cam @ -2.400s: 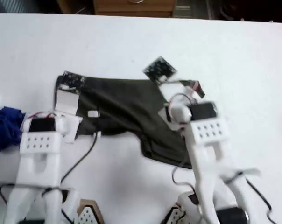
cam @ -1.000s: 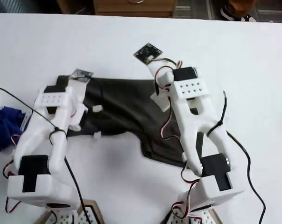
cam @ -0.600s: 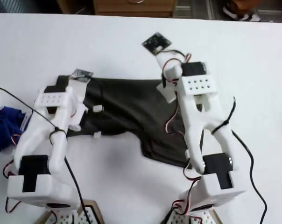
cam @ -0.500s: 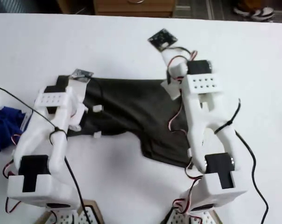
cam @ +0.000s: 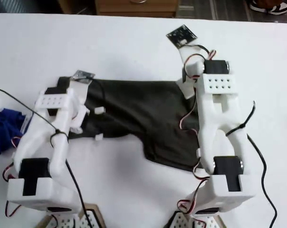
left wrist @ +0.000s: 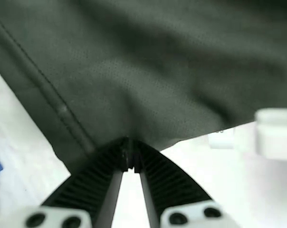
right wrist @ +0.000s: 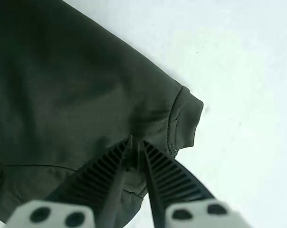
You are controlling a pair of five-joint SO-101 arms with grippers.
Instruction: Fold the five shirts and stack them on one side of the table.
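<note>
Rightward went the right claw (right wrist: 135, 154), nipped tight on an edge of the dark shirt (cam: 134, 111); the left claw (left wrist: 129, 160) clamps the opposite edge.

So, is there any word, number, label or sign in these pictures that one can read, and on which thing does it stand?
None can be read.
The dark shirt shows only plain fabric and seams, also in both wrist views.
The blue cloth at the table's edge bears no print that shows.
The small dark board at one arm's wrist: any marking on it is too small to read.
</note>
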